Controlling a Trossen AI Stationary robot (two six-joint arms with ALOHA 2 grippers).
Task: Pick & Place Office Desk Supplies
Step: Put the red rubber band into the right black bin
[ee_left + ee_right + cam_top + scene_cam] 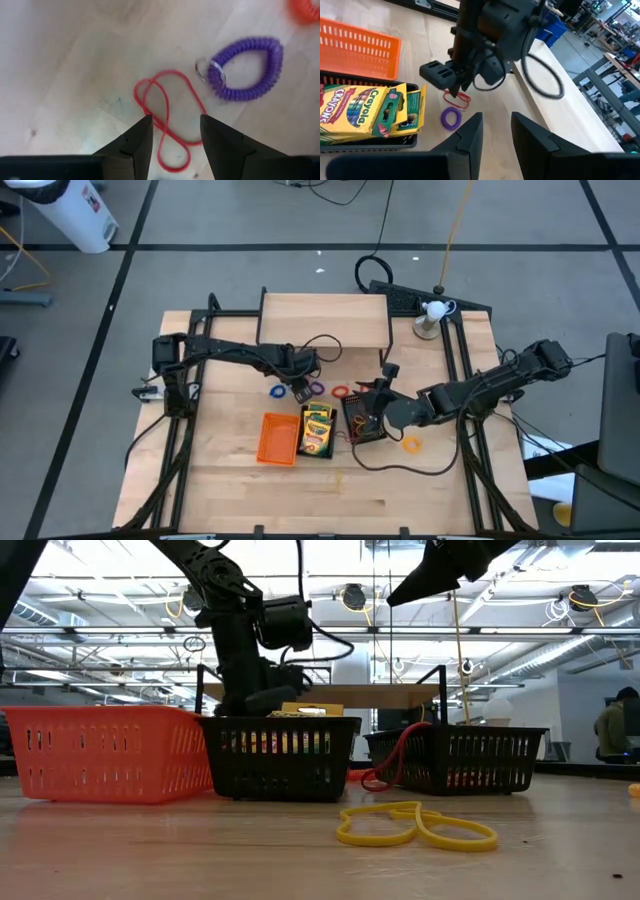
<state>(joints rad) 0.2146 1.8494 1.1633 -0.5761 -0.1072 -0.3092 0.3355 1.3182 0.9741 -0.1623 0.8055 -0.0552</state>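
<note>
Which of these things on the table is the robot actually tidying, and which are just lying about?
Part of the job:
- orange mesh tray
- black mesh tray holding yellow-and-green crayon boxes
- second black mesh tray
- thin red rubber-band loop under the left arm's open fingers
- yellow rubber-band loop
- purple coiled loop

Just lying about:
- raised wooden shelf
- black cables

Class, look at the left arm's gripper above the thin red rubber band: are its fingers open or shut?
Open. In the left wrist view the left gripper shows a clear gap between its fingers, with the thin red rubber band lying flat on the wooden table, ungripped.
</note>
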